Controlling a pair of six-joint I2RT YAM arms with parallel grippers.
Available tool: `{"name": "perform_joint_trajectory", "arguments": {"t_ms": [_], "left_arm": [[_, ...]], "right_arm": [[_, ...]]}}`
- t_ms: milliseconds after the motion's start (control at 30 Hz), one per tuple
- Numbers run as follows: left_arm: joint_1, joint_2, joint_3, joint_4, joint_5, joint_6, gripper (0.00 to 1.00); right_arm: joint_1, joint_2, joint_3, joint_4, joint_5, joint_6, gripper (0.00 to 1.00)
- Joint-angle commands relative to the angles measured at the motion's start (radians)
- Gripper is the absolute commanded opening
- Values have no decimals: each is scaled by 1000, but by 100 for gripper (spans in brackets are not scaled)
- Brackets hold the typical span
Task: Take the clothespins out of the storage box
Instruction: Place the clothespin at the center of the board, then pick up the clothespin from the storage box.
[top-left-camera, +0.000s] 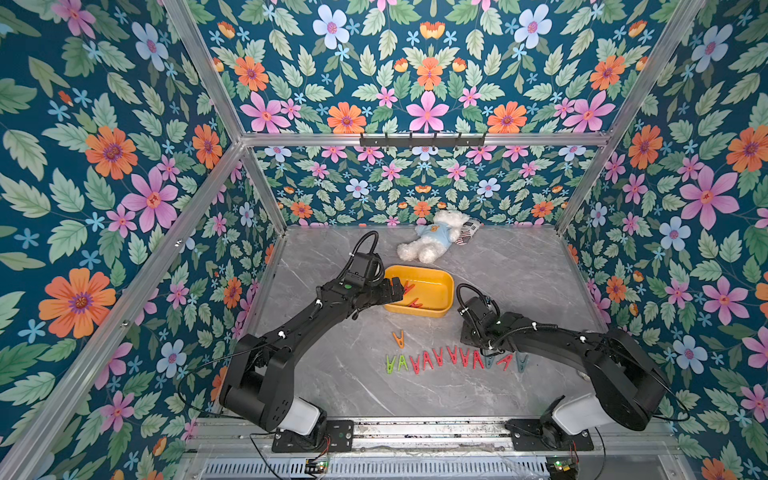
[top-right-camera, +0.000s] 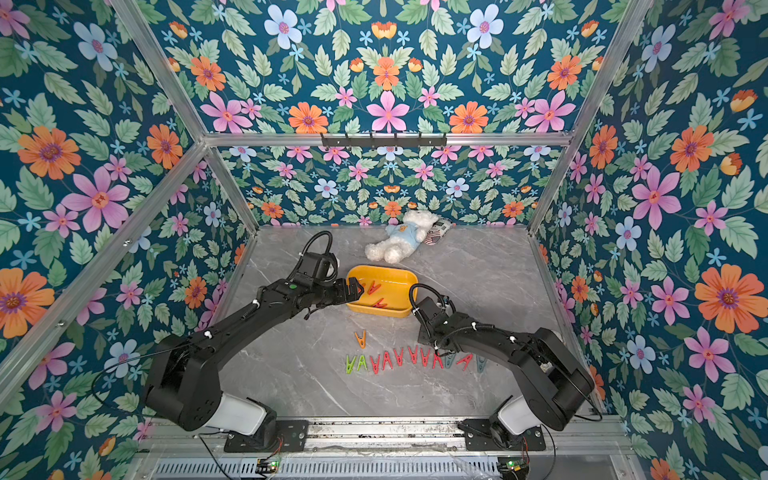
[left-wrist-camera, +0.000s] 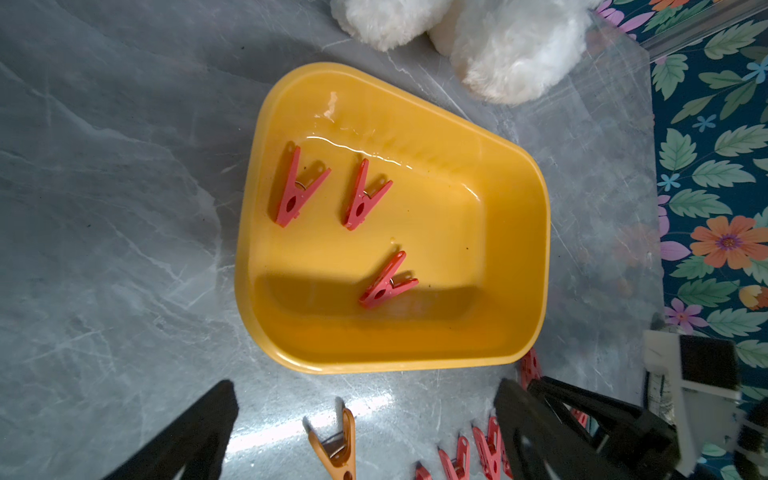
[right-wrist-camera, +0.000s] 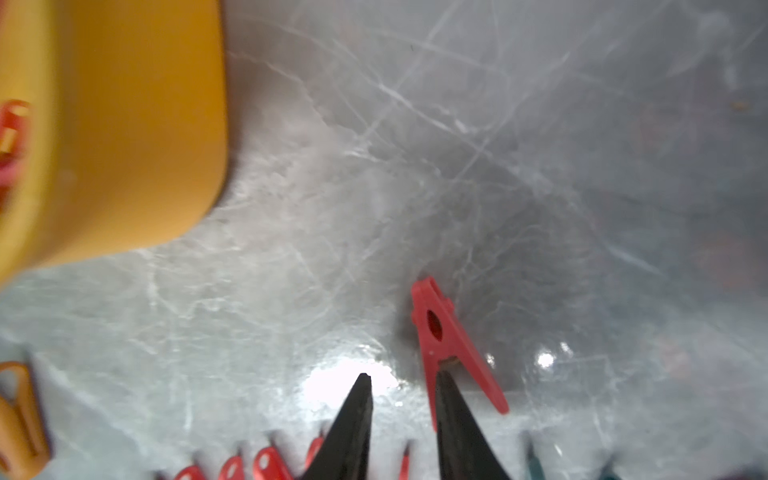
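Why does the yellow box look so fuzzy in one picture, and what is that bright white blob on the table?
Right wrist view: the storage box is blurred, probably too near the lens, and the blob is light glare on the glossy table; left wrist view: the box is sharp, with a shadow band reaching one red clothespin.

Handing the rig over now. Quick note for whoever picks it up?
Left gripper: open, empty, over one end of the storage box.
Right gripper: jaws parted, nothing between them; a red clothespin lies on the table right beside one finger.
Done: row of clothespins plus an orange clothespin out on the table.
Left: three red clothespins in the box.
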Motion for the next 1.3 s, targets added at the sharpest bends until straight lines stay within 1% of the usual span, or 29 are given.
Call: {"name": "perform_joint_trajectory", "arguments": {"t_ms": [0,100,133,233,367,533,600,867,933,1000,1067,1100,1267], "left_arm": [[1,4,12,10,4,19,100],[1,10,14,9,5,23,100],[1,12,15,9,5,26,100],[1,19,16,10,5,32,100],[1,38,31,10,-1,46,96],[1,75,58,-7,-28,68,87],[1,89,68,-10,-31,77,85],[-3,184,129,0,-53,102,63],[-8,221,157,-2,-66,113,62],[-15,260,192,-11,-80,124,52],[-21,306,229,-25,-91,132,49],[-25,326,247,-28,-96,136,45],[-44,425,336,-50,-136,152,41]], "right_arm": [[0,-25,23,-39,33,1,31],[1,-54,44,-52,43,3,34],[0,-67,51,-52,45,3,37],[1,-95,68,-47,53,2,51],[0,-132,87,-32,59,-2,70],[0,-170,98,12,59,-6,88],[0,-179,104,28,59,-6,98],[1,-181,123,63,56,-15,99],[1,-186,124,68,56,-25,99],[1,-191,124,77,56,-35,99],[-1,-194,125,83,55,-47,99],[0,-195,126,84,53,-53,99],[-4,-202,127,90,45,-71,99]]}}
